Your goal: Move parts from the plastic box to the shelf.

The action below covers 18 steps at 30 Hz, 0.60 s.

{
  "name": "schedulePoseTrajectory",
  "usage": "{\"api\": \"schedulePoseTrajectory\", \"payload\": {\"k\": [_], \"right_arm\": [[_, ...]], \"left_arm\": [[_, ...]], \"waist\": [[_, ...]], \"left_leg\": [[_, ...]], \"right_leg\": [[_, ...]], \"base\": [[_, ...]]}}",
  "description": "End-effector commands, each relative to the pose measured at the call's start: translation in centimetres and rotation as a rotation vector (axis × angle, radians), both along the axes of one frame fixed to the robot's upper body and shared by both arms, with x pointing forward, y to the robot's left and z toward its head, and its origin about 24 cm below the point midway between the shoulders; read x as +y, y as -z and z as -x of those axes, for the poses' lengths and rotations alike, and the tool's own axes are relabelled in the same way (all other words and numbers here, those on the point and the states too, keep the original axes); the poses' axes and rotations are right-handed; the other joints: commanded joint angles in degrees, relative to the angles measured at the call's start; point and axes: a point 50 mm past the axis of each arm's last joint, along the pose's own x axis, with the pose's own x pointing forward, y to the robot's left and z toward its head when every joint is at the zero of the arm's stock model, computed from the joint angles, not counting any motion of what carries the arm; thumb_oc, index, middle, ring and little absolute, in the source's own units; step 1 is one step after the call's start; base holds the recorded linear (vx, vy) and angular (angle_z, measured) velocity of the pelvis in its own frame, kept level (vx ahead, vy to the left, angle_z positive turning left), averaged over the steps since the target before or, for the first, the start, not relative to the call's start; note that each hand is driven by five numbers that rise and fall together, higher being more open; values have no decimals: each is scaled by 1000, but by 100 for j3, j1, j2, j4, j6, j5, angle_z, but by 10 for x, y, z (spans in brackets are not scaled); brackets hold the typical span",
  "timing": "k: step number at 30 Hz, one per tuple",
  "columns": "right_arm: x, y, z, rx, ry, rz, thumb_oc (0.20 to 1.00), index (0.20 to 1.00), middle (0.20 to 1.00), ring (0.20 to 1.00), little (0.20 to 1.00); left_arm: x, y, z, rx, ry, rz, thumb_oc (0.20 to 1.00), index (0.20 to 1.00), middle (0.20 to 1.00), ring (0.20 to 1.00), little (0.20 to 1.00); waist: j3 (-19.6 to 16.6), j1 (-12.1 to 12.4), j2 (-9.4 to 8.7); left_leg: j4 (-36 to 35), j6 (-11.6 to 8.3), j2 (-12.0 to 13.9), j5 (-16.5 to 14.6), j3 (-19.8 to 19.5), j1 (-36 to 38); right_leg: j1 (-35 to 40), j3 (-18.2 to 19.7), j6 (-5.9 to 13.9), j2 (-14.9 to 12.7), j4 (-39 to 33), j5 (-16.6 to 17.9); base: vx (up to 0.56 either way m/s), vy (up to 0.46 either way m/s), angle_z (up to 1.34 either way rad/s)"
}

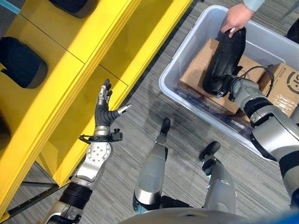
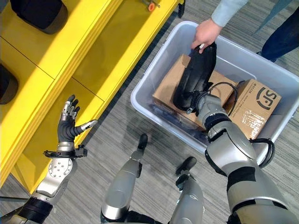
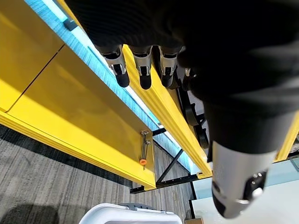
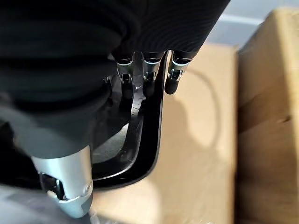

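Note:
A long black moulded part is held up in the clear plastic box, over a cardboard carton. A person's hand grips its top end. My right hand is at the part's lower end; in the right wrist view its fingers reach straight against the part's inner face, thumb apart. My left hand hovers open and holding nothing beside the front edge of the yellow shelf, fingers spread.
Three black parts lie on the shelf's upper levels. A second carton fills the box's right side. A screw with an orange tip sits on a lower shelf board. Grey carpet lies between shelf and box.

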Motion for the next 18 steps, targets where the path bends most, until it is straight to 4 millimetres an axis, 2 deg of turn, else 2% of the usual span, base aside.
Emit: {"api": "schedulePoseTrajectory", "payload": {"k": [1,2,4,5,8,10,13,14,17,18], "right_arm": [[-20,10,8,-103,29,70,1000,1000,1000,1000,1000],[-20,9,8,-115,26,70,1000,1000,1000,1000,1000],[13,-28,-5,-489,-190,75,1000,1000,1000,1000,1000],[27,-42,-6,-622,-285,84,1000,1000,1000,1000,1000],[66,-78,4,-992,-500,31,1000,1000,1000,1000,1000],[79,-89,12,-1118,-570,-16,1000,1000,1000,1000,1000],[97,-93,31,-1257,-631,-154,1000,1000,1000,1000,1000],[102,-89,45,-1306,-641,-240,1000,1000,1000,1000,1000],[109,-68,84,-1299,-637,-482,1000,1000,1000,1000,1000],[109,-66,87,-1299,-638,-497,1000,1000,1000,1000,1000]], "left_arm": [[-6,-17,8,-93,54,43,1000,1000,1000,1000,1000],[-7,-17,8,-93,54,43,1000,1000,1000,1000,1000],[-11,-15,9,-103,39,50,1000,1000,1000,1000,1000],[-12,-15,9,-105,29,54,1000,1000,1000,1000,1000],[-17,-11,10,-107,-3,75,1000,1000,1000,1000,1000],[-17,-11,10,-116,-17,87,1000,1000,1000,1000,1000],[-15,-8,11,-115,-43,118,1000,1000,1000,1000,1000],[-14,-8,12,-117,-61,136,1000,1000,1000,1000,1000],[-10,-2,16,-117,-139,168,1000,1000,1000,1000,1000],[-10,-2,16,-118,-145,169,1000,1000,1000,1000,1000]], "waist": [[160,-17,-213],[160,-20,-214],[160,-110,-234],[160,-147,-240],[160,-327,-212],[160,-415,-187],[160,-604,-122],[160,-750,-101],[160,-1200,-208],[160,-1238,-220]], "left_leg": [[147,22,151,-270,263,-150],[147,24,153,-272,267,-146],[136,30,189,-289,333,-77],[142,34,191,-298,350,-65],[193,61,145,-356,415,-4],[202,122,126,-269,478,-72],[201,141,101,-303,540,43],[217,153,97,-344,579,114],[164,153,142,-421,752,367],[153,153,150,-427,774,399]], "right_leg": [[412,-17,195,200,-507,132],[416,-12,196,202,-512,134],[464,51,203,227,-598,174],[476,75,206,229,-626,184],[508,182,216,224,-689,196],[427,184,159,212,-727,293],[453,333,169,188,-737,282],[459,443,176,182,-724,265],[550,720,197,233,-821,281],[566,741,199,238,-837,287]], "base": [[0,0,0],[-9,3,-9],[-22,32,-18],[-30,61,-23],[-26,99,-32],[-79,123,-18],[-24,141,-10],[17,174,-11],[24,137,-18],[35,77,-33]]}}
